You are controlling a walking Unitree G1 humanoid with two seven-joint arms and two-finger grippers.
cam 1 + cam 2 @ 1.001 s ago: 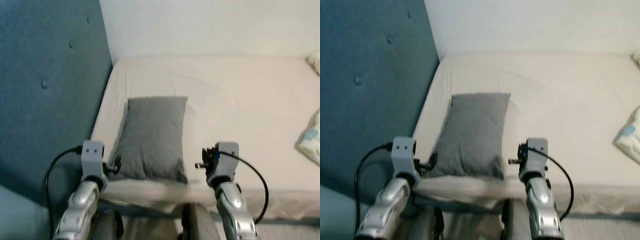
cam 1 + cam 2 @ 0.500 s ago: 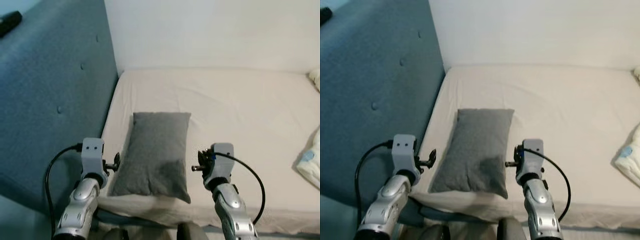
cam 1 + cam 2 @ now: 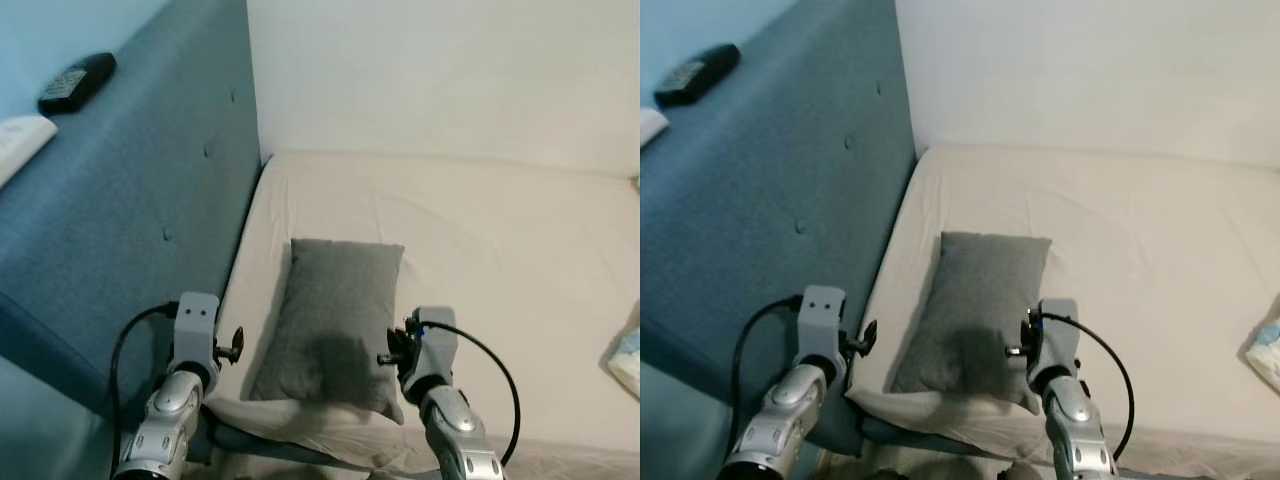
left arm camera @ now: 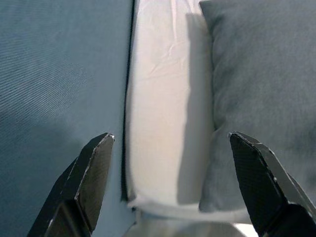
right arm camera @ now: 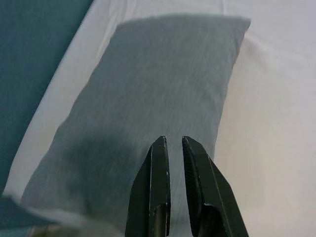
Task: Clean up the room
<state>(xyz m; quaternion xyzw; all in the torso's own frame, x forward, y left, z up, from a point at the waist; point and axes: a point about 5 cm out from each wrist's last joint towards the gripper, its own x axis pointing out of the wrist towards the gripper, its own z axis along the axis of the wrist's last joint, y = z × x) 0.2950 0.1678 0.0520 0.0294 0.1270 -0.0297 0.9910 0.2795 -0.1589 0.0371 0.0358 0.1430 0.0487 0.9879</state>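
A grey pillow [image 3: 335,325] lies lengthwise on the cream bed [image 3: 500,230], close to the blue headboard [image 3: 150,200]. My left arm [image 3: 195,322] hangs by the pillow's near left corner. In the left wrist view the left gripper [image 4: 171,137] is open, its fingertips [image 4: 101,148] spanning the sheet strip between headboard and pillow [image 4: 256,89]. My right arm [image 3: 432,345] is at the pillow's near right corner. The right gripper [image 5: 173,139] is shut with nothing in it, above the pillow [image 5: 158,84].
A black remote [image 3: 77,82] and a white flat item [image 3: 20,140] rest on top of the headboard. A pale bundle [image 3: 628,355] lies at the bed's right edge. A white wall backs the bed. The mattress stretches bare to the right.
The whole picture has shifted: the camera has risen and pulled back, bringing the headboard's top and the remote into view. The pillow stays put and both arms still flank its near end.
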